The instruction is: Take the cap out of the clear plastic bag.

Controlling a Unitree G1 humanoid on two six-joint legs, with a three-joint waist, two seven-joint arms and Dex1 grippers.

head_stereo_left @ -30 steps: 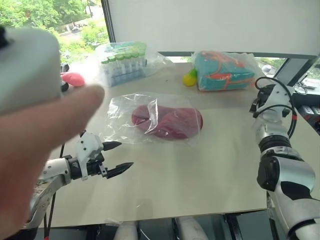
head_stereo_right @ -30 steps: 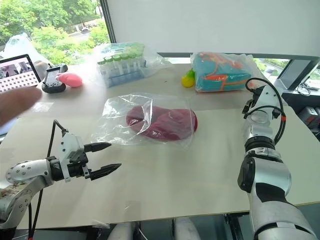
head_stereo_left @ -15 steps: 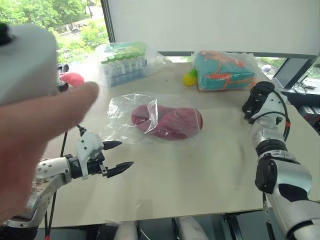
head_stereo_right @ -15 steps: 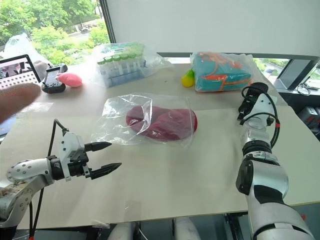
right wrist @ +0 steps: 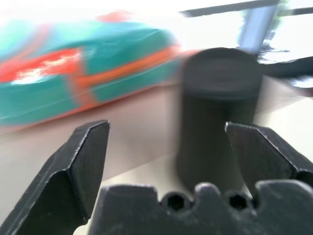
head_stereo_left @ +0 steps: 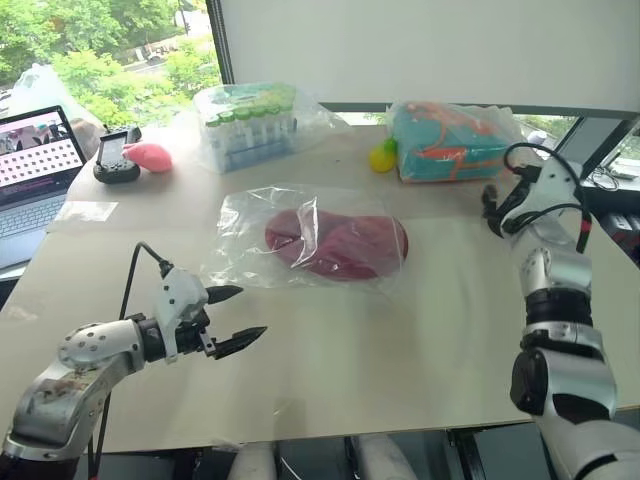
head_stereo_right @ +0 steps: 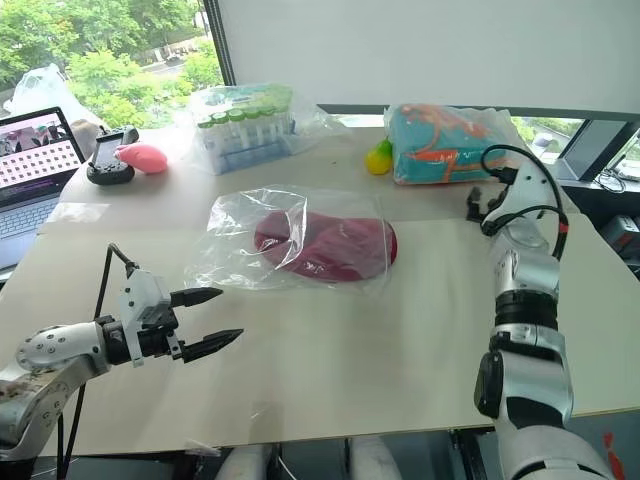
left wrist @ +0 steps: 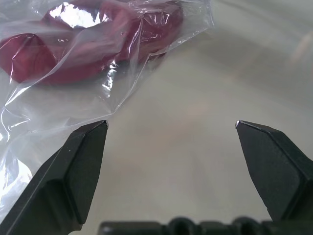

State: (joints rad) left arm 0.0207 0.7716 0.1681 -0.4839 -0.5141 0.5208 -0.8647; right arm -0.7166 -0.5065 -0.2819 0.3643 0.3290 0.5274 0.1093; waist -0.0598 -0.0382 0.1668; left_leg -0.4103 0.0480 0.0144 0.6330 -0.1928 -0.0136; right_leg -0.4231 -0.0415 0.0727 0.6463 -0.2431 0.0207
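Fingers on both the left gripper and right gripper stand wide and empty, apparently readying to grab, while the cap lies inside the clear plastic bag mid-table.

The cap lies in the clear plastic bag (mid-table), tube rack behind.

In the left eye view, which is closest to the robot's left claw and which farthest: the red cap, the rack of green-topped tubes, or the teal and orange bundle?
From the left gripper:
1. The cap, mid-table inside the clear plastic bag, just beyond the gripper.
2. The green-topped tube rack, at the far edge, left of centre.
3. The teal-orange bundle, at the far edge, on the right.
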